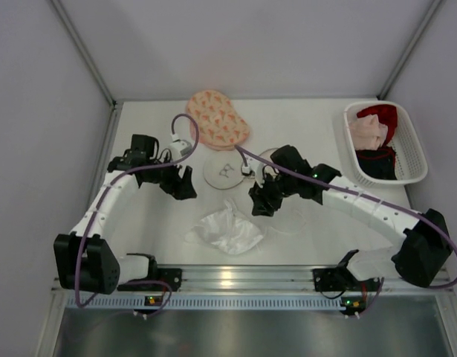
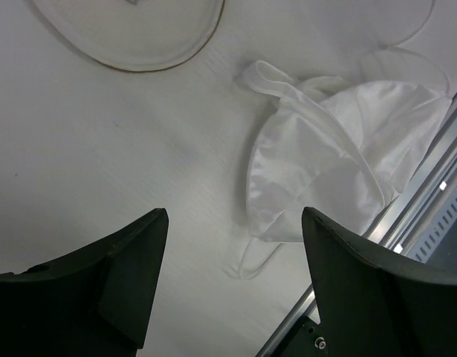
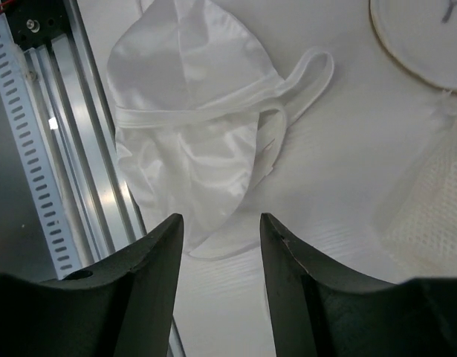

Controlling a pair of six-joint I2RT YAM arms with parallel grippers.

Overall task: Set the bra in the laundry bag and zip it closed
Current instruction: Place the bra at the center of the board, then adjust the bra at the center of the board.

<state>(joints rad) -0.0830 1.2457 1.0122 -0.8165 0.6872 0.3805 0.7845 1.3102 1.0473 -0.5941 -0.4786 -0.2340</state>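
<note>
Nearest to the arm bases runs the metal rail (image 1: 235,277) along the front edge of the table (image 1: 325,123). Just behind it lies the white bra (image 1: 227,230), crumpled on the table surface with its straps loose. It is outside the bag and no finger touches it. Near it on the right hangs the right gripper (image 1: 264,201), jaws apart and nothing between them — released. The left gripper (image 1: 183,184), farther to the left, is also spread and empty. Between the two grippers lies the round white laundry bag (image 1: 225,171), flat, with a tan rim. Behind it rests a pink patterned cloth (image 1: 217,119) — and at the far right stands a white basket (image 1: 419,152) holding red and pink clothes.
</note>
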